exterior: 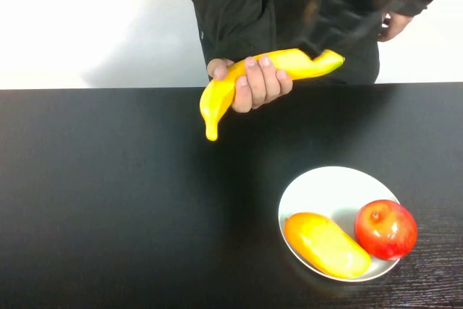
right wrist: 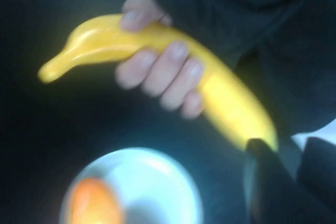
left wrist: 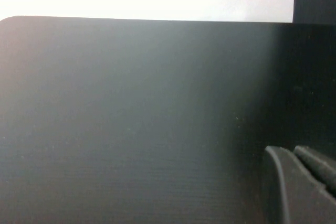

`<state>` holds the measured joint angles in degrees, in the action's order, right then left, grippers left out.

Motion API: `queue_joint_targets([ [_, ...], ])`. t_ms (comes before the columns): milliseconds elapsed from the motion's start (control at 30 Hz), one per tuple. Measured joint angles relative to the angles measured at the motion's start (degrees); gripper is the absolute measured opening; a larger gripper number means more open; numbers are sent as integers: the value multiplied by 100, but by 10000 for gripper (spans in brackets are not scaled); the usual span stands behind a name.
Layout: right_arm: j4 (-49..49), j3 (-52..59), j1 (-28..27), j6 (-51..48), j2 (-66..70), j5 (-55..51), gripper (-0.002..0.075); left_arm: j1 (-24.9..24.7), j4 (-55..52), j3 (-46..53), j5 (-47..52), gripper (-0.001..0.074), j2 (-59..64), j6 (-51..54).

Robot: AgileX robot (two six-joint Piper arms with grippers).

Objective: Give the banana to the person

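Note:
The person (exterior: pixel 231 5) stands behind the table in a dark sweatshirt. Their bare hand (exterior: pixel 257 81) is wrapped around the middle of the long yellow banana (exterior: pixel 217 99) and holds it above the table's far edge. My right gripper (exterior: pixel 322 48) is a dark blur at the banana's right end. In the right wrist view the banana (right wrist: pixel 100 40) lies in the person's hand (right wrist: pixel 163 72), and its end sits just beyond one fingertip of my right gripper (right wrist: pixel 289 148), which is open with nothing between its fingers. My left gripper (left wrist: pixel 302 156) is shut and empty, low over the bare table.
A white plate (exterior: pixel 325 186) at the front right of the black table (exterior: pixel 108 193) holds a yellow-orange mango-like fruit (exterior: pixel 325 244) and a red apple (exterior: pixel 385 229). The plate (right wrist: pixel 157 182) also shows to the left of my right gripper in its wrist view.

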<state>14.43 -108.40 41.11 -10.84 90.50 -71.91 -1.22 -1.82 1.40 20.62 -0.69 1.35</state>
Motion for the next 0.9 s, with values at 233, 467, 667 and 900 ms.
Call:
queue_joint_targets([
  [233,-555,1584,0,519,-1416,-53,-1,0,0,0,0,-4,0,0],
  [467,58,2744,-19,1704,-2659,-115,-7,0,0,0,0,-4,0,0],
  [667,125,3858,-102,1712,-2959,473,-7,0,0,0,0,-4,0,0],
  [900,-478,7801,-3169,1506,-5452,5634,-7,0,0,0,0,-4,0,0],
])
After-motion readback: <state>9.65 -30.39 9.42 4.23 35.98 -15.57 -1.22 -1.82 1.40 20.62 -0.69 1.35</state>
